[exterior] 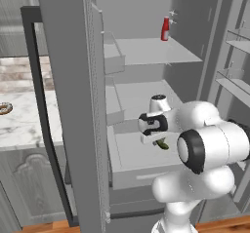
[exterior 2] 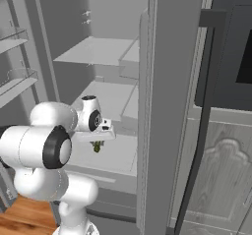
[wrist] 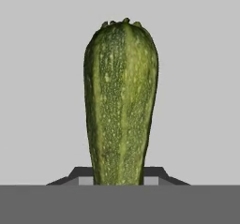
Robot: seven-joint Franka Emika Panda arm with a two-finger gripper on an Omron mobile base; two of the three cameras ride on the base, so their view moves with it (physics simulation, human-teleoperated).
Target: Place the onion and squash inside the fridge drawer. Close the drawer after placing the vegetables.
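Your fingers [wrist: 119,176] are clamped on the squash [wrist: 121,101], which points straight out from the hand with its stem end away. In the base views the squash [exterior: 162,144] hangs above the pulled-out fridge drawer [exterior: 128,174], over its pale floor toward the back, not touching it. A red bottle [exterior: 165,29] stands on the fridge's upper shelf. A donut [exterior: 4,108] sits on the bench left of the fridge door.

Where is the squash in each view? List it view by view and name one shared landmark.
Left base view: squash hangs right of centre, under the gripper.
Right base view: left of centre, below the hand.
Hand view: fills the centre, upright.
Shared landmark: the fridge drawer beneath it.
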